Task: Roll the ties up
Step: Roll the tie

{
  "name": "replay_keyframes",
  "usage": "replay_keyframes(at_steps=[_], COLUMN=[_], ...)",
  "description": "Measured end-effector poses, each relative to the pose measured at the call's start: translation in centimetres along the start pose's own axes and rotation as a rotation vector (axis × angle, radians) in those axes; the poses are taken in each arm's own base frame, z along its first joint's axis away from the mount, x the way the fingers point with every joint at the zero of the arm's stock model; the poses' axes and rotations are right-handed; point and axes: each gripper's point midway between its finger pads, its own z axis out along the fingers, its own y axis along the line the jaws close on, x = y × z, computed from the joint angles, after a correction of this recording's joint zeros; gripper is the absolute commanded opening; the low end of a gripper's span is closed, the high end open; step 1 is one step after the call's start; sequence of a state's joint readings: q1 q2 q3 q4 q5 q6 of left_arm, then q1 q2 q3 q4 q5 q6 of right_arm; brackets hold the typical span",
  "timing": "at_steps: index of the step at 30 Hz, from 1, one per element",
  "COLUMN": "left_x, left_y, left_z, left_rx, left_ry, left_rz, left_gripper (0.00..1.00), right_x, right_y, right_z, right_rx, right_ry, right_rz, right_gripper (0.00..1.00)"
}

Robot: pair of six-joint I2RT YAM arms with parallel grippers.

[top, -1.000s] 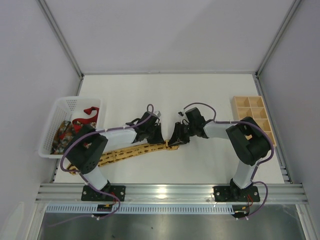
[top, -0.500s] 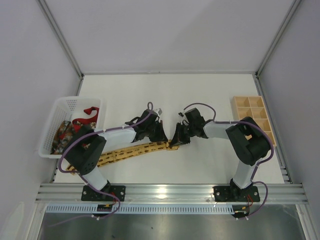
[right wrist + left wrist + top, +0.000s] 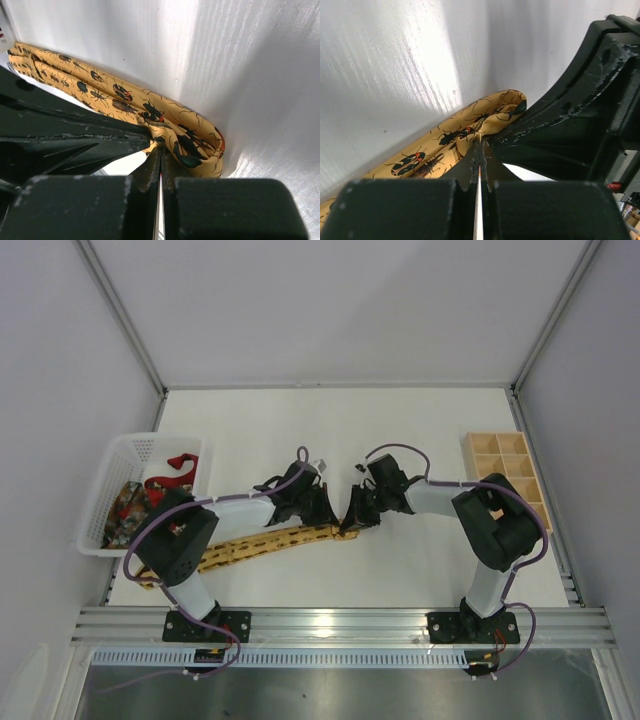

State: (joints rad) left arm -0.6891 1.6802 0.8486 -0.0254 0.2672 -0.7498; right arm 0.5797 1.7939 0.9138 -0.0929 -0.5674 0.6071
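Observation:
The yellow-gold tie [image 3: 250,545] with dark beetle marks lies slanted across the near table, and its right end is folded over into a small loop [image 3: 200,145]. My left gripper [image 3: 320,512] and right gripper [image 3: 350,522] meet tip to tip at that end. In the left wrist view the left gripper [image 3: 480,146] is shut, its tips pinching puckered tie fabric [image 3: 440,145]. The right gripper [image 3: 160,150] is shut too, nipping the fold from the other side. A red tie [image 3: 178,468] and a dark patterned tie [image 3: 125,508] lie in the basket.
A white plastic basket [image 3: 115,465] stands at the table's left edge. A wooden box with compartments [image 3: 505,465] sits at the right edge. Purple cables arc over both arms.
The right gripper has closed onto the tie's folded end. The left gripper has edged slightly right, toward the right one. The tie's body has shifted slightly right.

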Motion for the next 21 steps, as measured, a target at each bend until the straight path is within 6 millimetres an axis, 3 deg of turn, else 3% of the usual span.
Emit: replay_keyframes(at_steps=[8,14,21], left_x=[0.2,0.5,0.6], left_y=[0.3,0.5,0.6], left_z=[0.3,0.4,0.4], left_rx=[0.01,0.01,0.012], left_ry=[-0.007,-0.007,-0.009], left_rz=[0.001,0.001,0.003], left_gripper=[0.0,0.0,0.01], right_x=[-0.1,-1.5,-3.7], right_y=[-0.1,-0.1,-0.6], right_z=[-0.1,-2.1,-5.2], right_rx=[0.018,0.062,0.063], right_ry=[0.005,-0.028,-0.101], right_rz=[-0.001,-0.01,-0.008], right_gripper=[0.1,0.29,0.63])
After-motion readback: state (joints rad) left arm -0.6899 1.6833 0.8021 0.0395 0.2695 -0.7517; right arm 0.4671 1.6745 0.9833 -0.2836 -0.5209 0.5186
